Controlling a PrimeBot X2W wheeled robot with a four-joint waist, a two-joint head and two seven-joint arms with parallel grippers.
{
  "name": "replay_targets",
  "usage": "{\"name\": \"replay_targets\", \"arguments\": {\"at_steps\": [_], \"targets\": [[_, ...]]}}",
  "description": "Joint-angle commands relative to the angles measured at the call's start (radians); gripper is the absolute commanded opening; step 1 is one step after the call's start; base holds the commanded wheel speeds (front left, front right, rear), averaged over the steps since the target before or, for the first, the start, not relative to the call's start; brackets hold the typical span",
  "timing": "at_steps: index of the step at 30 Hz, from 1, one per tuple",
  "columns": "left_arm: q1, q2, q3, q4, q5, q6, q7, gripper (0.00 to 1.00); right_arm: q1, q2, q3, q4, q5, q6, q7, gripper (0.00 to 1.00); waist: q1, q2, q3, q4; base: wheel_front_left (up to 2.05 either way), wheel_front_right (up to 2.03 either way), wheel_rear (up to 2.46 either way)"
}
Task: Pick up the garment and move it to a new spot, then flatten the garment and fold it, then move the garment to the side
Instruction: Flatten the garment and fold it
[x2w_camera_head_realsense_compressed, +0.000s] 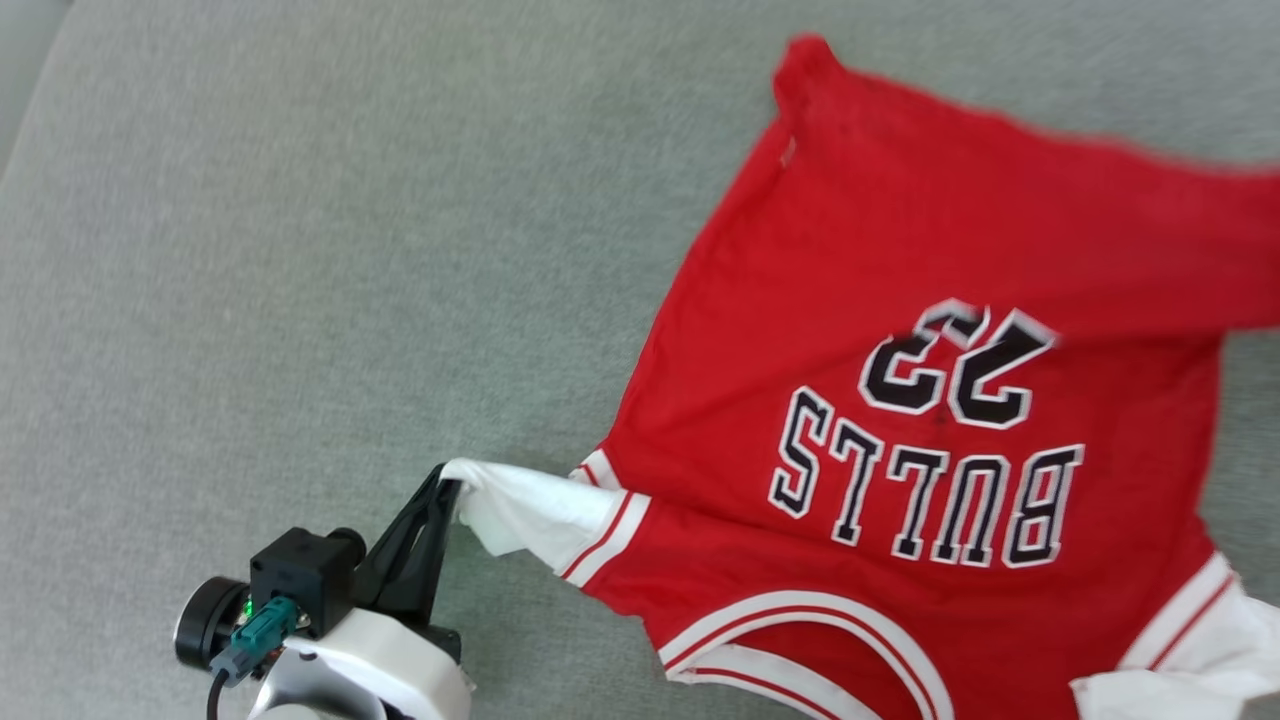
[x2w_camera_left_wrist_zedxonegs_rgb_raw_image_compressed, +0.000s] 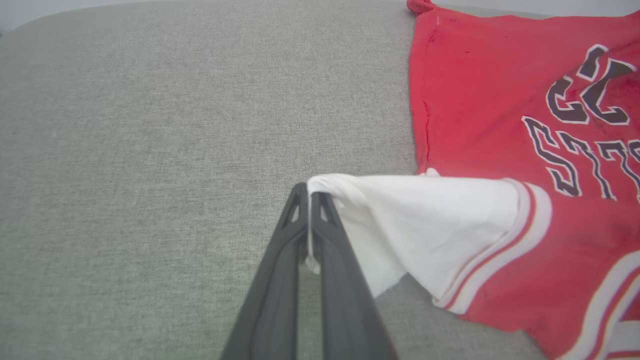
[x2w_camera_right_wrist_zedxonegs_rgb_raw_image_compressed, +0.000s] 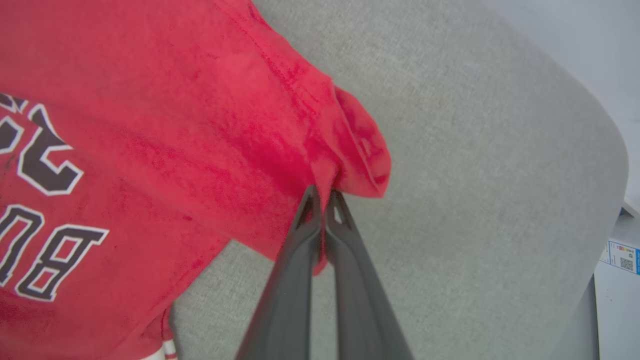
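Jaws clenched at both ends: left jaws nipping the white sleeve (x2w_camera_left_wrist_zedxonegs_rgb_raw_image_compressed: 425, 220), right jaws biting a red corner (x2w_camera_right_wrist_zedxonegs_rgb_raw_image_compressed: 350, 150) of the garment (x2w_camera_head_realsense_compressed: 900, 300) lying lettering-up on the grey surface (x2w_camera_head_realsense_compressed: 300, 250), so best draw apart evenly, cloth taut, no jerking.

Bright, even light, faint shadows; far hem of the garment (x2w_camera_head_realsense_compressed: 900, 250) blurred
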Motion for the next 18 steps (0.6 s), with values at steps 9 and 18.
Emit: {"name": "replay_targets", "arguments": {"at_steps": [9, 18], "targets": [[0.076, 0.029, 0.018, 0.015, -0.026, 0.017, -0.004, 0.00, 0.422, -0.127, -0.026, -0.077, 0.117, -0.001, -0.106, 0.00, 0.0001, 0.0000, -0.145, -0.106, 0.00, 0.00, 0.00], [0.111, 0.028, 0.027, 0.024, -0.032, 0.007, -0.005, 0.00, 0.850, -0.034, -0.166, -0.054, 0.187, -0.001, -0.251, 0.00, 0.0001, 0.0000, -0.177, -0.130, 0.00, 0.00, 0.00]]}}
